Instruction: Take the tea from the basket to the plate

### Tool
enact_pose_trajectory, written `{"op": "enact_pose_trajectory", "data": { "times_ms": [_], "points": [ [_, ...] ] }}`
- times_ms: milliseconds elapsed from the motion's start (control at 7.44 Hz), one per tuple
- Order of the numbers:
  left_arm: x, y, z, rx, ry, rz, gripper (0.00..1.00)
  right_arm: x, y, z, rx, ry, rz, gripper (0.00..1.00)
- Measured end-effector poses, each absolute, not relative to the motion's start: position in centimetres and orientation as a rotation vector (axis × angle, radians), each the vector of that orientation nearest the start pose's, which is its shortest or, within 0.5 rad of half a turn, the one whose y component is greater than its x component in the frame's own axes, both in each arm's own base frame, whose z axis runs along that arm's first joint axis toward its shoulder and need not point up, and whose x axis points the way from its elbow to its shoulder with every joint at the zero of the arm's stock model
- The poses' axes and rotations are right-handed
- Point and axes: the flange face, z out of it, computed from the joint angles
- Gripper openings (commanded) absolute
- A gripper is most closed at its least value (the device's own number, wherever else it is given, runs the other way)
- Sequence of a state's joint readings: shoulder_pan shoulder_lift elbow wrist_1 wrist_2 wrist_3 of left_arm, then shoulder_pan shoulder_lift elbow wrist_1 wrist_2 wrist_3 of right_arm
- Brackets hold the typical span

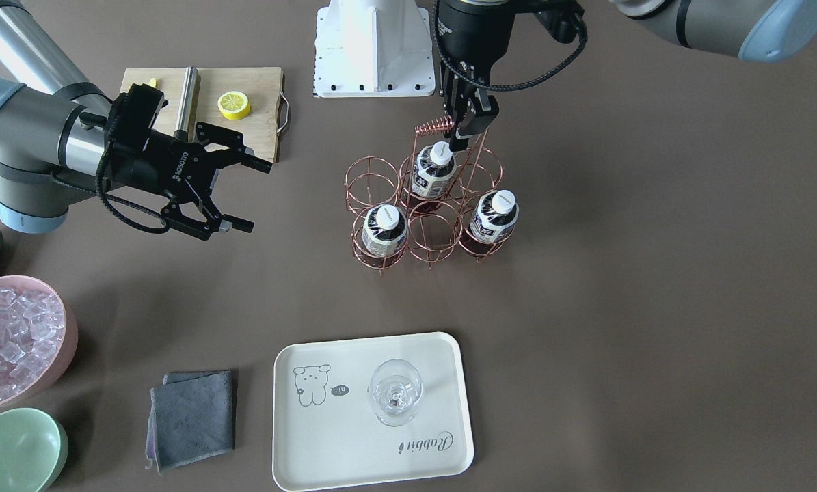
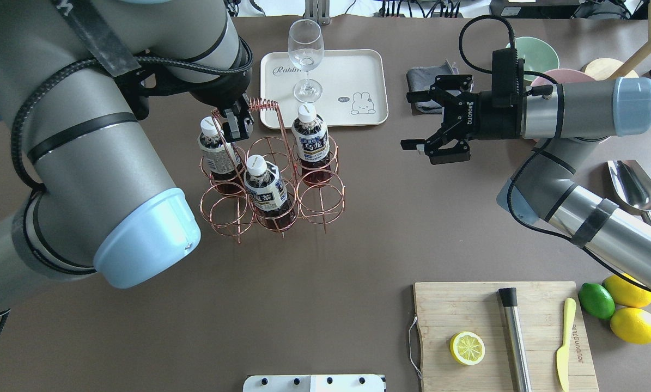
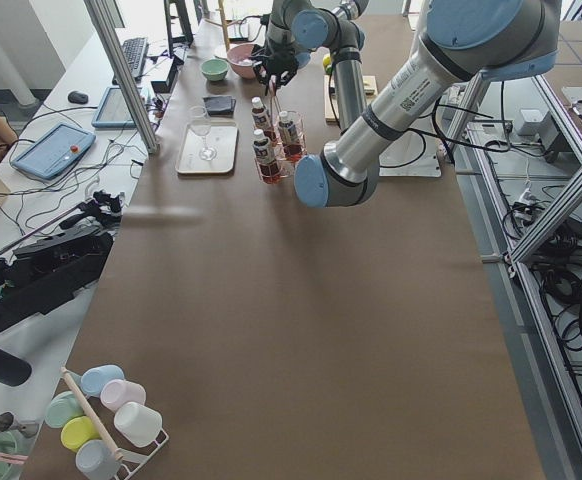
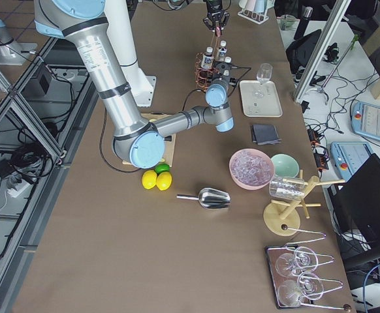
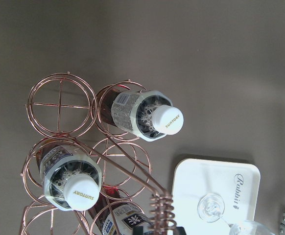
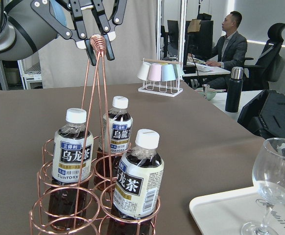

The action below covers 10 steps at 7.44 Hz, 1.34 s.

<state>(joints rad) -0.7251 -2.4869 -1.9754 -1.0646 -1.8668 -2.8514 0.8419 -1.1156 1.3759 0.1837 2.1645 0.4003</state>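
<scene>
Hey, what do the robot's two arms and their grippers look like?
Both the left arm and the right arm are silver-grey tubes with pale blue joint caps and black bands. The left gripper and the right gripper are black and two-fingered; the right one carries white Robotiq lettering. A black braided cable loops at each wrist.

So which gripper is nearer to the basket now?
Left. The left gripper hangs over the basket at its coiled handle; the right gripper is open, off to the side, apart from it.

Your brown table (image 1: 654,307) carries: basket (image 1: 434,236) centre, plate (image 1: 353,451) far, cutting board (image 1: 258,89) near right, grey cloth (image 1: 193,417), pink bowl (image 1: 66,342), green bowl (image 1: 11,451) far right.
</scene>
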Motion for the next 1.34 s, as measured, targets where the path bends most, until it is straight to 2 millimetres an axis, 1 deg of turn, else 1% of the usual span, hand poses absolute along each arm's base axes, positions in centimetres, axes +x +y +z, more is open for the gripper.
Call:
{"op": "enact_pose_trajectory", "data": {
  "times_ms": [269,537,672,940,1075,1343],
  "points": [
    [37.2,-45.3,2.9,-0.575,0.798,-1.748,0.00,-33.9,-49.8,31.8,1.474,-1.387,-0.804,1.00],
    [38.8,-45.1,3.1,-0.540,0.801,-1.768,0.00,-33.9,-49.7,32.0,1.474,-1.384,-0.805,1.00],
    [39.1,-44.9,3.2,-0.534,0.806,-1.771,0.00,-33.8,-49.7,32.2,1.472,-1.382,-0.804,1.00],
    [39.0,-44.8,3.3,-0.531,0.812,-1.773,0.00,-33.6,-49.4,32.8,1.483,-1.383,-0.802,1.00],
    [38.9,-44.7,3.3,-0.531,0.814,-1.773,0.00,-33.3,-49.1,33.6,1.484,-1.381,-0.800,1.00],
    [39.0,-44.8,3.7,-0.527,0.808,-1.774,0.00,-33.0,-48.8,33.9,1.488,-1.383,-0.797,1.00]
  ]
}}
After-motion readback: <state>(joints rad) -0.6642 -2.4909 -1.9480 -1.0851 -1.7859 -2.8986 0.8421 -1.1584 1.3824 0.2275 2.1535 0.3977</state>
